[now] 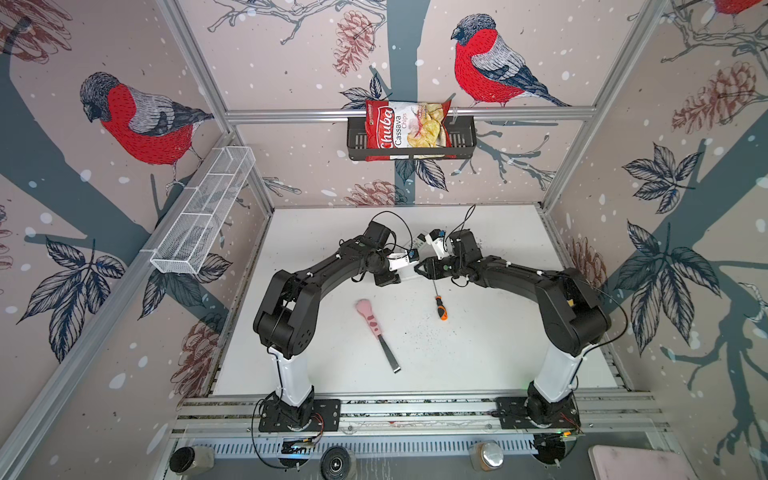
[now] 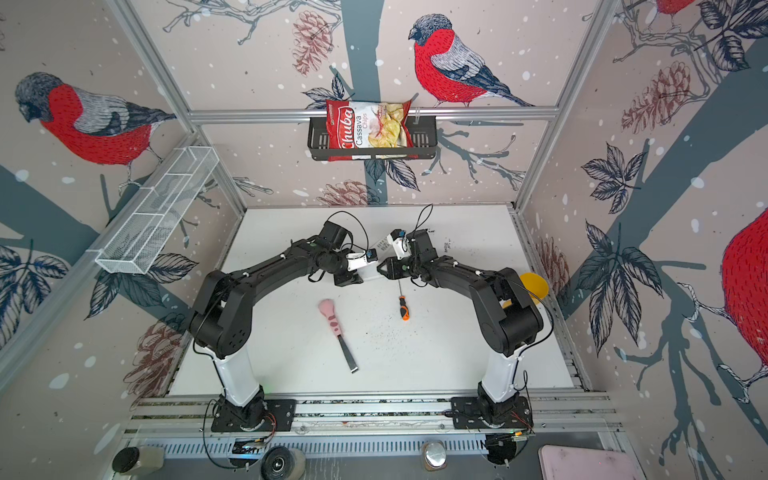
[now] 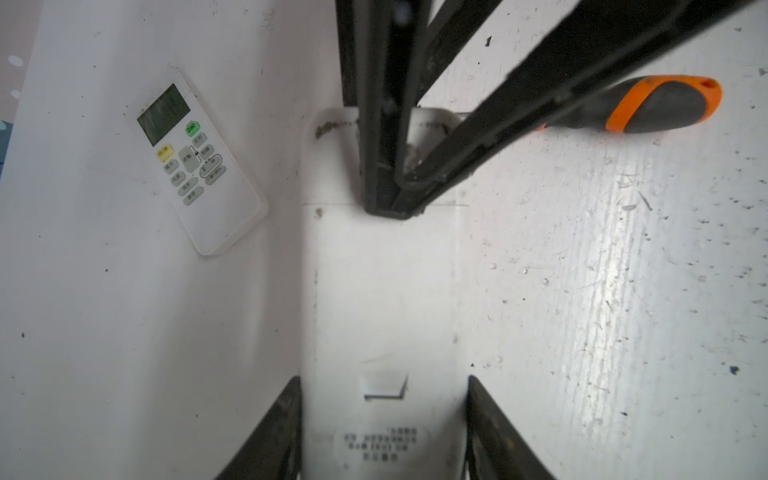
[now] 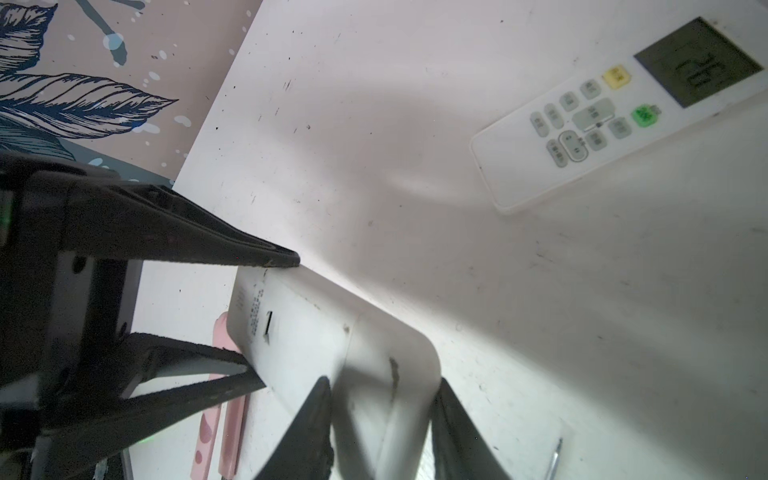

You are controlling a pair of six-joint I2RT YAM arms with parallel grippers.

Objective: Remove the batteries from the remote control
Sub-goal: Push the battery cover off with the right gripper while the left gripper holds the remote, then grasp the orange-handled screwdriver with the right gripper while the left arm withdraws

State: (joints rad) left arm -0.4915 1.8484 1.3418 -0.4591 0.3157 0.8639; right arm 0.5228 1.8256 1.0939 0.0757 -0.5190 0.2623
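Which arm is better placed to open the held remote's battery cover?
Probably right: the right end effector sits at the cover end of the held remote; the left end effector clamps its other end.

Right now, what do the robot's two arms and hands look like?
Both the left arm and right arm are black jointed links on a white lower segment and black base plate. Thin black cables loop over each wrist, beside a white camera mount with a blue tab. The left hand and right hand have slim, tapering black fingers.

Screwdriver (image 3: 665, 104) near remote control (image 3: 382, 291)
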